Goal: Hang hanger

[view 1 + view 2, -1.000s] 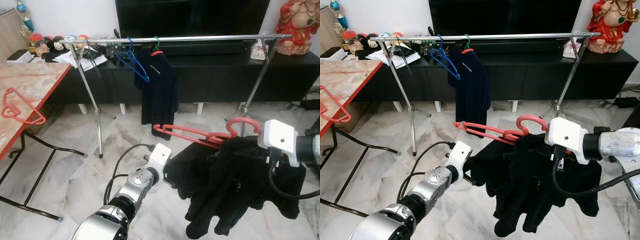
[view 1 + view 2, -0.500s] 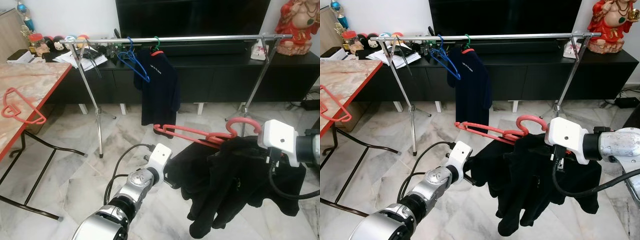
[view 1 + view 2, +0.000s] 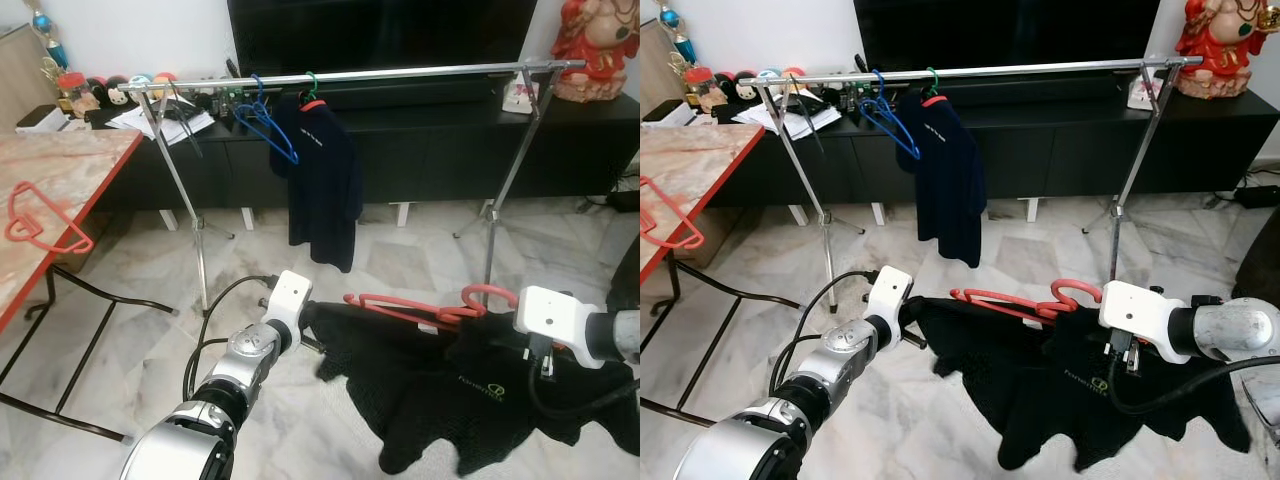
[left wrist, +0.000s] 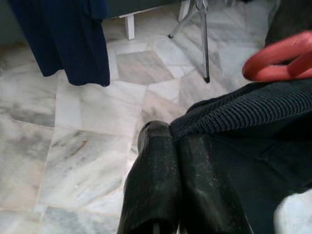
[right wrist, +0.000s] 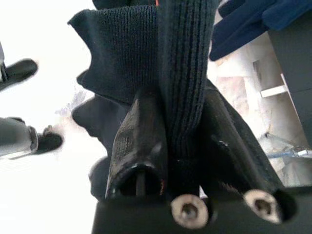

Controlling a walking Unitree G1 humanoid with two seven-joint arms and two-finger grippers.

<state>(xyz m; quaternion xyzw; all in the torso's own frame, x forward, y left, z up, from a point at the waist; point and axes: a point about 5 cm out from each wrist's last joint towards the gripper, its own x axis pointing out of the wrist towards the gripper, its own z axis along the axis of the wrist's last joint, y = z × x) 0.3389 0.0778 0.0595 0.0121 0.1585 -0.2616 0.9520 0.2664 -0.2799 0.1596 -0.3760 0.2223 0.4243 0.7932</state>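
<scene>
We hold the black sweater [image 3: 470, 390] stretched low over the floor, the red hanger [image 3: 420, 308] lying on it, well short of the rail [image 3: 400, 75]. Left gripper [image 4: 175, 146] pinches its edge tight; right gripper [image 5: 180, 122] is clamped on the knit. Next we should lift evenly, hook toward the rail. It hangs lower and flatter than a second ago.

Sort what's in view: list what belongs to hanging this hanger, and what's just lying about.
Belongs to the job:
- red hanger with black garment on it
- left gripper, right gripper, both clamped on the garment
- clothes rail

Lying about:
- navy shirt and blue hanger already on the rail
- red hanger on the table
- statue
</scene>
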